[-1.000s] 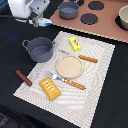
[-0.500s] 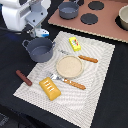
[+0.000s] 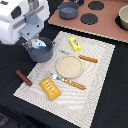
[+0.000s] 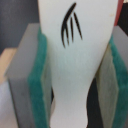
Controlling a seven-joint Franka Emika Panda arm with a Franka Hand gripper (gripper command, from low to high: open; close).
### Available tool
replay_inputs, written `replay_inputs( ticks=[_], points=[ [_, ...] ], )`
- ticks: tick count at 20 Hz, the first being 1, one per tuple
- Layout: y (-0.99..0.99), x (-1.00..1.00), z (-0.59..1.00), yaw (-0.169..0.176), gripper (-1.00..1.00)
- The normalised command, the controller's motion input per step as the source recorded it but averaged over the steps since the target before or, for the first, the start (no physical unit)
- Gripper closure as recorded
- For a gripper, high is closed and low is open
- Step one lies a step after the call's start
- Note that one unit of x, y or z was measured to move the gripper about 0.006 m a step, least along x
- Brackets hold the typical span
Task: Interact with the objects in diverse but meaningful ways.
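In the wrist view a white piece (image 4: pixel 75 30) with a black mark fills the gap between my green pads (image 4: pixel 39 85). My gripper (image 4: pixel 75 95) is shut on it. In the exterior view the gripper (image 3: pixel 36 43) hangs over the grey-blue pot (image 3: pixel 43 54) at the mat's far corner on the exterior view's left, with the white-and-blue piece (image 3: pixel 38 45) at the pot's mouth. The orange-yellow bread block (image 3: pixel 50 88), the yellow packet (image 3: pixel 75 44) and the brown stick (image 3: pixel 23 77) lie apart from it.
A striped mat (image 3: pixel 100 75) carries a round tan plate (image 3: pixel 69 66) and two orange-handled utensils (image 3: pixel 75 83). A brown stove top (image 3: pixel 107 25) with dark burners, a second grey pot (image 3: pixel 68 9) and a bowl (image 3: pixel 123 17) sit behind.
The arm has moved across from above the mat's corner to the grey-blue pot, carrying the white piece. The other items have not moved.
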Motion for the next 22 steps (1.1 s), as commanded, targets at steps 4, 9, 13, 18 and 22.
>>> replay_inputs(
  ticks=[4,9,13,18,22],
  points=[
    [-0.40,0.52,-0.02,-0.003,1.00],
    [-0.36,0.45,-0.12,0.000,1.00],
    [-0.40,0.35,-0.24,0.000,1.00],
    [-0.46,0.16,-0.35,0.000,1.00],
    [-0.22,0.02,-0.34,0.000,1.00]
  ],
)
